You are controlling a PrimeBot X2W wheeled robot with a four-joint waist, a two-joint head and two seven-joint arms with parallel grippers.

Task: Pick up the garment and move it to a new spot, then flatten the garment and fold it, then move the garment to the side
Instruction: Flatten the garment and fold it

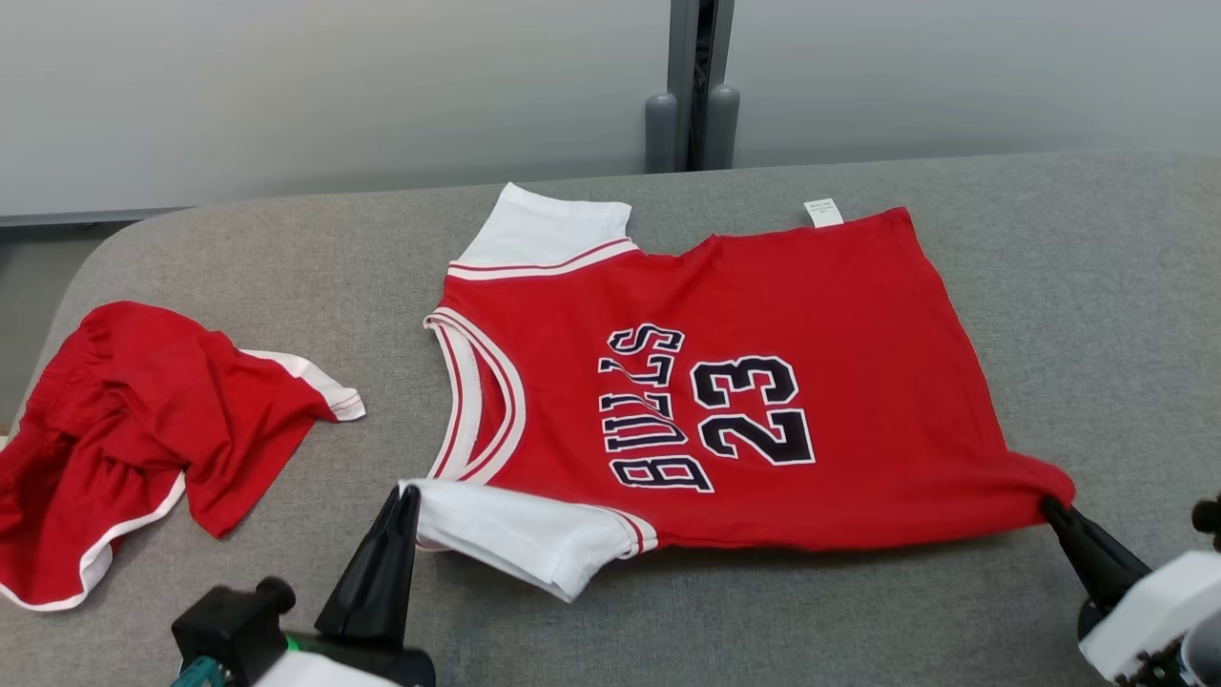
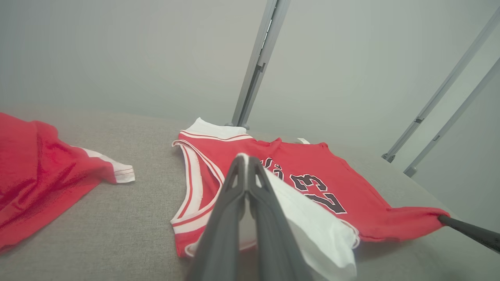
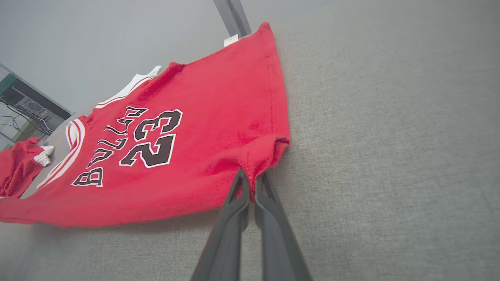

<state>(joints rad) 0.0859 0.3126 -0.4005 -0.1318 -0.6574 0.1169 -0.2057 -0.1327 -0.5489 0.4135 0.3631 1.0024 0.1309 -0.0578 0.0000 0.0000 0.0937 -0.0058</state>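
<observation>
Spreading beneath the red jersey [image 1: 858, 324], grey upholstery [image 1: 1107, 286] meets pale wall panels [image 1: 334, 86].

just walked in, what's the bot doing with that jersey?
It has the red jersey pinched at two spots on its near edge: the left hand is shut on the white sleeve, and the right hand is shut on the hem corner. The jersey lies mostly flat, print up, on the grey table, and both gripped spots look slightly lifted. No fold has been made yet. A pair of red shorts lies crumpled at the table's left, untouched.
</observation>
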